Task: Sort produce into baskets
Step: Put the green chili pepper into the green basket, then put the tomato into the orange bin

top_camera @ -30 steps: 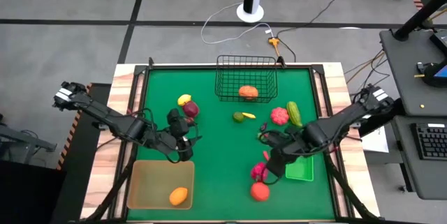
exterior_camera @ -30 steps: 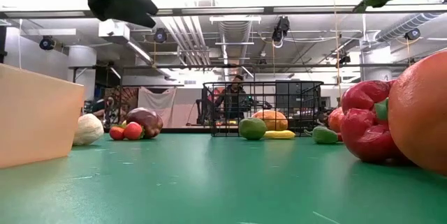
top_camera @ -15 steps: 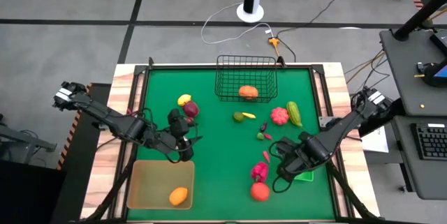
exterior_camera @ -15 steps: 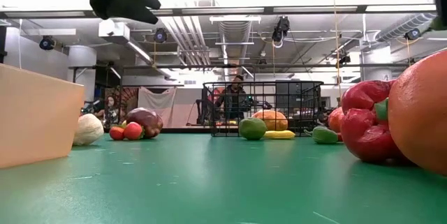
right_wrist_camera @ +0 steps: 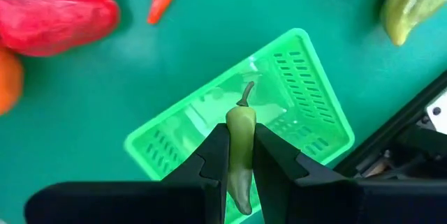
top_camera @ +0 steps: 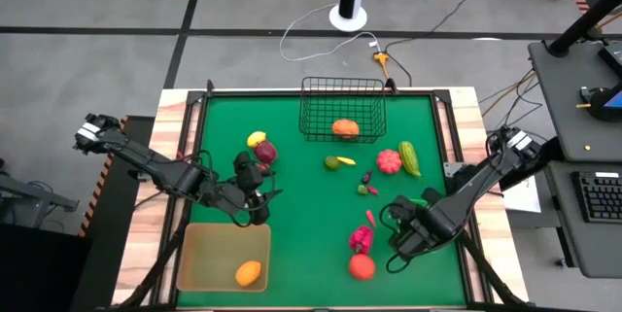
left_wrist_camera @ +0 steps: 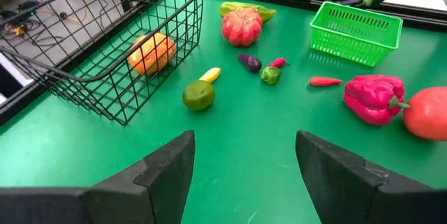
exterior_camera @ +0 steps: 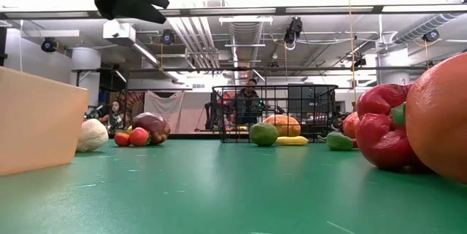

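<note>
We hold a green chilli (right_wrist_camera: 239,155) in the right gripper (right_wrist_camera: 239,172) jaws above the green bin (right_wrist_camera: 293,105); left gripper (left_wrist_camera: 244,175) jaws open, empty; two orange-coloured items already sit sorted, one each in the wire basket (top_camera: 341,108) and tan tray (top_camera: 209,254); most produce still lies on the surface (top_camera: 301,225).

Matt green table mat (top_camera: 301,205), black wire-mesh basket (top_camera: 342,108), glossy green plastic bin (right_wrist_camera: 307,84)

No readable text anywhere — no labels, brands, numbers or signs.

An industrial lab: exposed ceiling pipes (exterior_camera: 241,33), concrete floor (top_camera: 97,1), trailing cables (top_camera: 321,35), a keyboard (top_camera: 598,195) on a side desk.
</note>
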You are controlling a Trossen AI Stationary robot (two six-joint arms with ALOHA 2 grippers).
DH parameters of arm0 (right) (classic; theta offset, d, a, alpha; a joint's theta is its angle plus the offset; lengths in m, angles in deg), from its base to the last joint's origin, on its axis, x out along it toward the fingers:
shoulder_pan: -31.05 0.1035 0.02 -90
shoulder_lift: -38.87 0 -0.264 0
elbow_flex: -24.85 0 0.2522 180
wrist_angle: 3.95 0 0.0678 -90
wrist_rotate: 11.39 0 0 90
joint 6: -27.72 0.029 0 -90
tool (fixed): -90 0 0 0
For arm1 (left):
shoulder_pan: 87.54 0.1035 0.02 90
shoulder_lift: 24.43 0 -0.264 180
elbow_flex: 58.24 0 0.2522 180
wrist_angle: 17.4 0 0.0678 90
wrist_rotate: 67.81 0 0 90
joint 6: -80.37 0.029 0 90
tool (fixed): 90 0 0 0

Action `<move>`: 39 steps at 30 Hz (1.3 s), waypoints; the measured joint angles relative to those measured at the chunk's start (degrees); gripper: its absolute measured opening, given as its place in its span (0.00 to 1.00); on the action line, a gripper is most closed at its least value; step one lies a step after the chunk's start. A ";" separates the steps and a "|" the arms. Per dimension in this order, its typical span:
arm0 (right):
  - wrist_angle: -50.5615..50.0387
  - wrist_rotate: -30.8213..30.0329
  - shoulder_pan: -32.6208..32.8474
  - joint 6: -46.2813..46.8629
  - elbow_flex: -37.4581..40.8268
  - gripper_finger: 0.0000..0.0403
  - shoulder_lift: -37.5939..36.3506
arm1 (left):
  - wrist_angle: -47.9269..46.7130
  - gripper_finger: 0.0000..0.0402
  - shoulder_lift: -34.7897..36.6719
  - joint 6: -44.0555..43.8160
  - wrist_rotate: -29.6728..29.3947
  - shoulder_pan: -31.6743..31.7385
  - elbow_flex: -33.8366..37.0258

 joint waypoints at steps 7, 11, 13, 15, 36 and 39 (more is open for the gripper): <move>-0.10 0.16 0.00 0.88 3.55 0.11 -0.02 | 0.77 0.58 0.00 0.43 -0.02 0.00 0.00; 0.16 -1.19 -0.02 1.26 5.89 0.12 -0.02 | 0.80 0.58 0.00 0.45 -0.03 0.00 0.00; 0.42 -1.18 -0.02 1.73 6.96 0.14 -0.02 | 0.88 0.58 0.00 0.45 -0.04 0.00 0.00; 0.98 -1.19 -0.04 2.64 8.00 0.17 -0.02 | 0.90 0.58 0.00 0.45 -0.04 0.00 0.00; 2.58 -19.80 -1.01 -3.13 3.18 0.36 -0.59 | 0.46 0.58 0.00 -1.45 4.98 0.00 -1.27; 4.32 -24.06 -2.06 -7.04 2.14 0.38 -0.59 | -2.71 0.58 0.02 0.22 8.41 0.00 -3.44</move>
